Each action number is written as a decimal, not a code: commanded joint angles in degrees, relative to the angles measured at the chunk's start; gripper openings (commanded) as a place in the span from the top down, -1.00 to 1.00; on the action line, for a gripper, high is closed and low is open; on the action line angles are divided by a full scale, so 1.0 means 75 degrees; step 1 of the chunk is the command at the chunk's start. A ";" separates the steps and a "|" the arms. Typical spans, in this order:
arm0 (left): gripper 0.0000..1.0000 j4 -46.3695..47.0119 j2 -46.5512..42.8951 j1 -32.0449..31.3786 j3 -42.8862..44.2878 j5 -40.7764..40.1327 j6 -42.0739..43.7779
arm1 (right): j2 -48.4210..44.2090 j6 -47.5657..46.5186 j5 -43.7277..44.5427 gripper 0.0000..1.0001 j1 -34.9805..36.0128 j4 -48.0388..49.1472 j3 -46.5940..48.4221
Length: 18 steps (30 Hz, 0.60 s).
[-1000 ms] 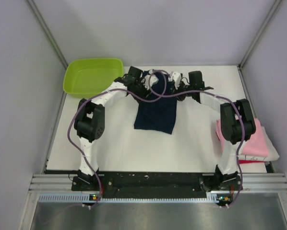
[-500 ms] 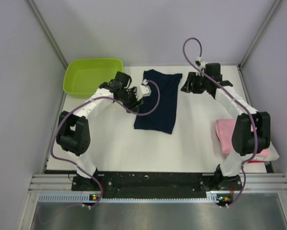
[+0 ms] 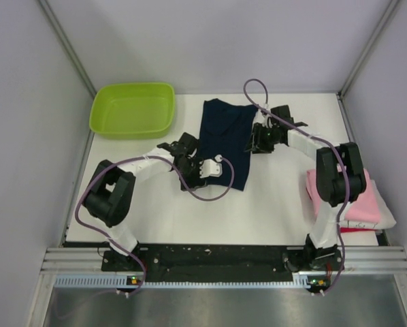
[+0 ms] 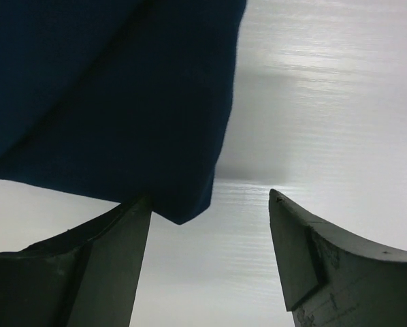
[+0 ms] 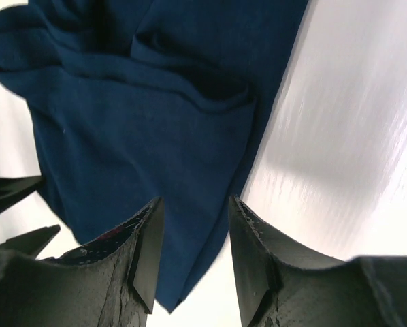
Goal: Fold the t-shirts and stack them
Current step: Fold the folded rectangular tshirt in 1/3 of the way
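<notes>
Top external view: left claw (image 3: 202, 169) and right claw (image 3: 255, 142), both gaping, have moved down the navy t-shirt's (image 3: 225, 133) sides.

2 white arms (image 3: 143, 161), black joints (image 3: 111, 199), looping purple cables (image 3: 205, 198)

No text, label, brand or number can be read in any of the views. The navy t-shirt (image 3: 224, 133) shows only plain cloth. On the pink folded t-shirt (image 3: 370, 204) there is a tiny dark mark, too small to read.
</notes>
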 commanded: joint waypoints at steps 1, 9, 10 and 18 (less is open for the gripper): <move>-0.44 0.1212 -0.0145 -0.0199 -0.0292 -0.0868 0.0001 | 0.0625 -0.0097 0.0070 0.15 0.0026 0.0388 0.0775; 0.04 0.1658 -0.0098 -0.0410 -0.0504 -0.1478 -0.0011 | 0.1482 -0.0179 0.0129 0.34 0.0049 0.0365 0.1197; 0.33 0.1682 -0.0087 -0.0399 -0.0504 -0.1525 -0.0034 | 0.1564 -0.0214 0.0047 0.55 0.0038 0.0376 0.1279; 1.00 0.0944 -0.0262 -0.0481 -0.0842 -0.1338 0.0001 | 0.1717 -0.0366 0.0936 1.00 -0.0208 0.0096 0.2029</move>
